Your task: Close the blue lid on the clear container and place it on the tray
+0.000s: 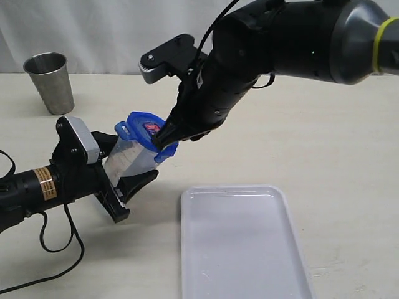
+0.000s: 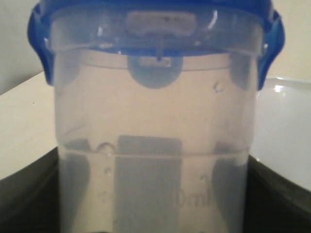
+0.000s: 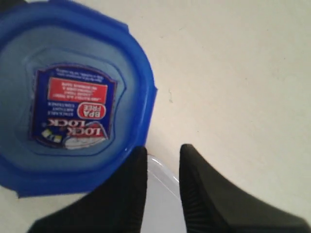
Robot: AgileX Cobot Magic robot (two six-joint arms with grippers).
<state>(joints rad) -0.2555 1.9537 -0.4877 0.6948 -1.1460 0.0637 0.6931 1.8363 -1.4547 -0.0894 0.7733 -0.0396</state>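
My left gripper (image 1: 126,167) is shut on the clear container (image 1: 131,156), holding it tilted above the table with its mouth up and to the right. The blue lid (image 1: 144,128) sits on the container's rim, sticker side out. In the left wrist view the container (image 2: 155,126) fills the frame, the lid (image 2: 39,43) caps it, and dark fingers (image 2: 29,194) press both of its sides. My right gripper (image 1: 163,138) is at the lid's lower right edge. In the right wrist view its tips (image 3: 163,155) stand slightly apart with nothing between them, one finger against the lid (image 3: 73,97).
The white tray (image 1: 240,243) lies flat at the front, right of the container and below the right arm. A grey steel cup (image 1: 50,81) stands at the back left. A black cable loops on the table by the left arm.
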